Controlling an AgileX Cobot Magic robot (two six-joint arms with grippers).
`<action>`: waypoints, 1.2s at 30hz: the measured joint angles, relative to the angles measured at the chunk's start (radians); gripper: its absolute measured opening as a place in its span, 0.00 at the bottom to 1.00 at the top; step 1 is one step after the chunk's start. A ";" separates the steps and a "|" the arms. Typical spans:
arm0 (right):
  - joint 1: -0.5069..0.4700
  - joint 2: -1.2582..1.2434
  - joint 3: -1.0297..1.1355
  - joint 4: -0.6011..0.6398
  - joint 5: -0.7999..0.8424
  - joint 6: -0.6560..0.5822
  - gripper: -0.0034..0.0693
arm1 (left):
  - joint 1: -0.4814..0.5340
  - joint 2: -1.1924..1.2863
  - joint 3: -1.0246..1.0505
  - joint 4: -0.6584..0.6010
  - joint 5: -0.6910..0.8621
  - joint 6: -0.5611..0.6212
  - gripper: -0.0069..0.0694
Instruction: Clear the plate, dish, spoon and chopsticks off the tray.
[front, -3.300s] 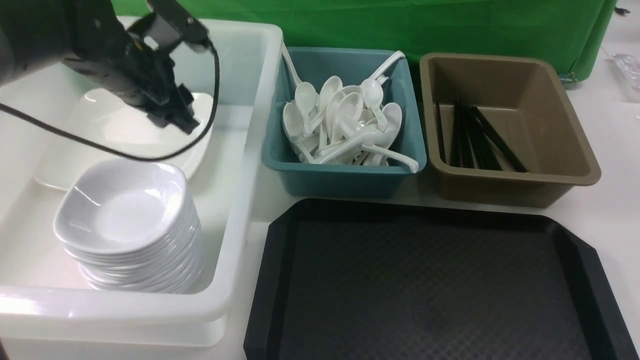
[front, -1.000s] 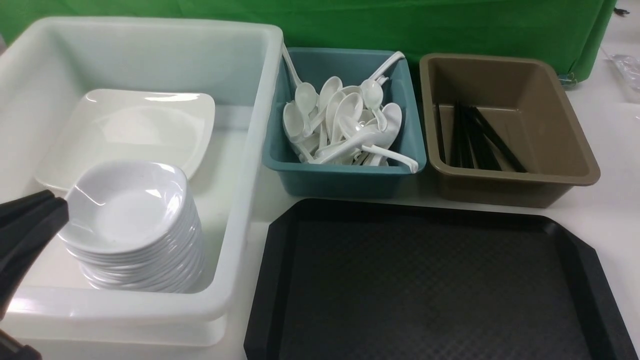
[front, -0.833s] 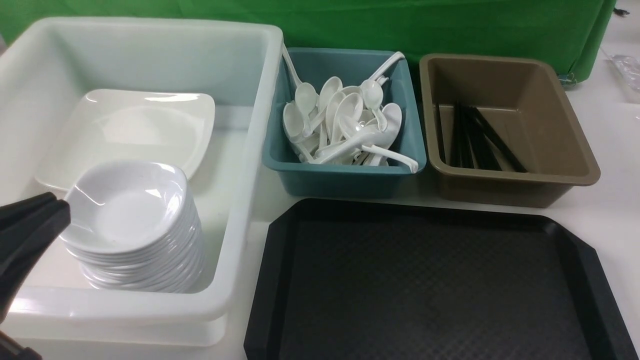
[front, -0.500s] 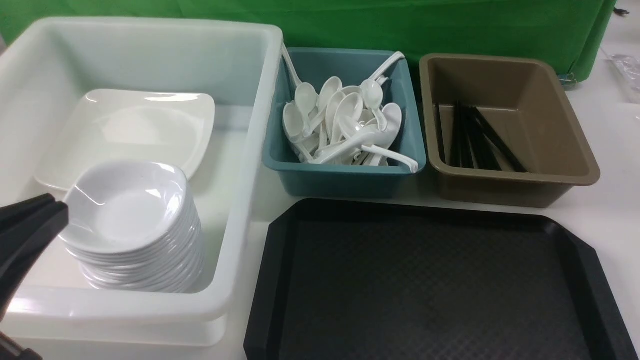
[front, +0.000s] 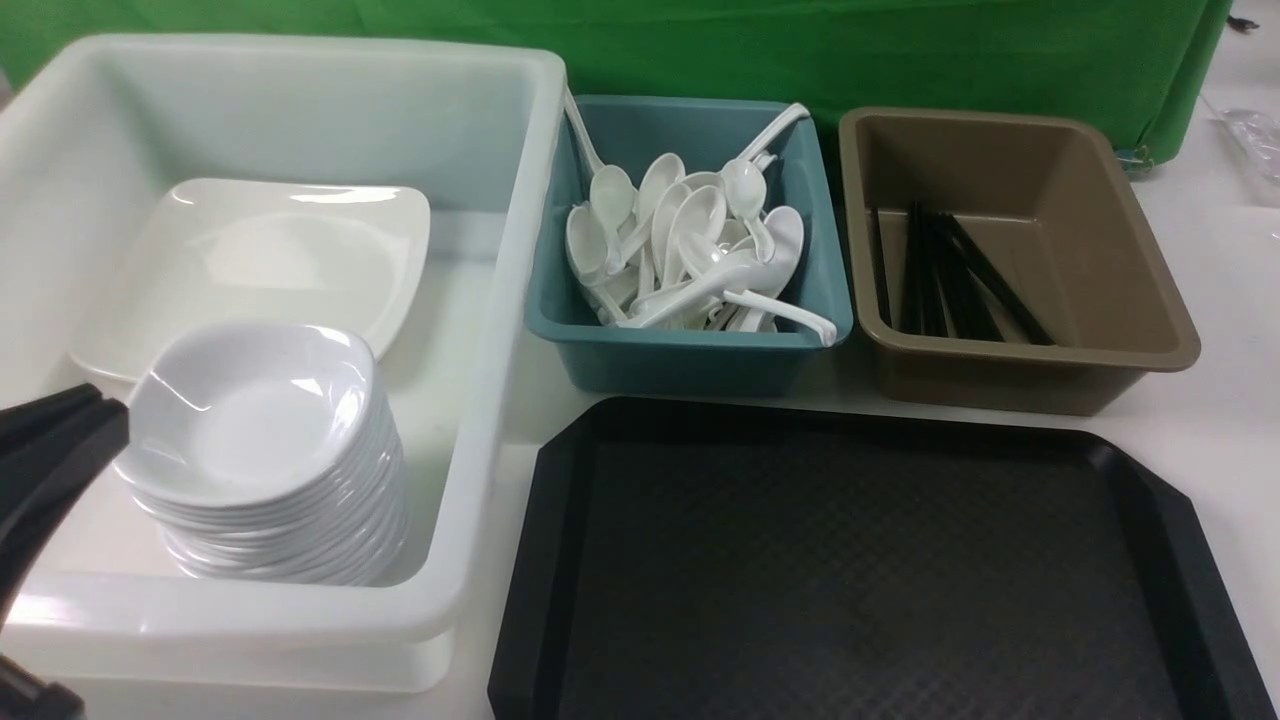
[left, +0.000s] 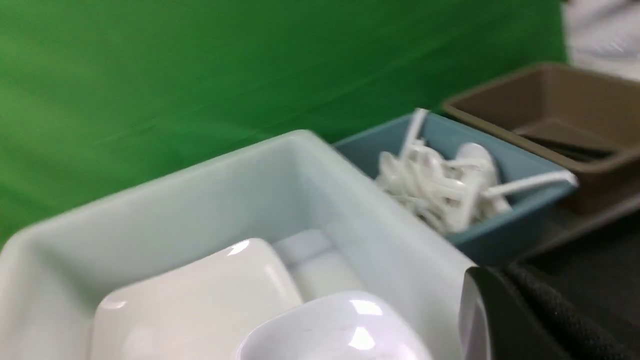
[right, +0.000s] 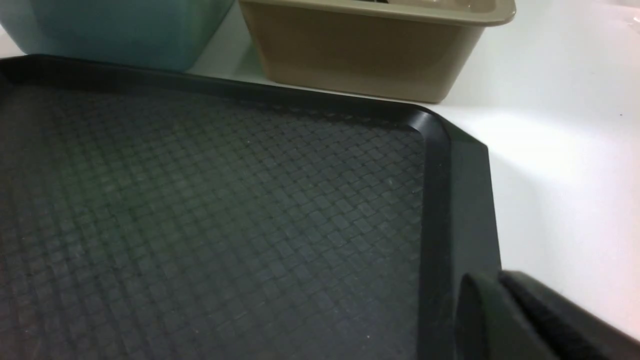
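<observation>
Tray matt black plastic (woven texture); plate glossy white; bins smooth plastic.

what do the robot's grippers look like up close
Only parts show. The left gripper has matte black, wedge-shaped fingers tapering to blunt tips. In the wrist views, each finger has a smooth rounded outer edge and a rough, grainy black pad. No cables or markings show.
</observation>
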 joint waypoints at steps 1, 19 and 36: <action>0.000 0.000 0.000 0.000 0.000 0.000 0.14 | 0.012 -0.010 0.024 0.092 -0.037 -0.150 0.11; 0.000 -0.001 0.000 0.000 -0.004 0.000 0.18 | 0.207 -0.349 0.466 0.440 -0.019 -0.742 0.11; 0.000 -0.002 0.000 0.000 -0.004 0.000 0.23 | 0.208 -0.349 0.466 0.437 -0.037 -0.737 0.11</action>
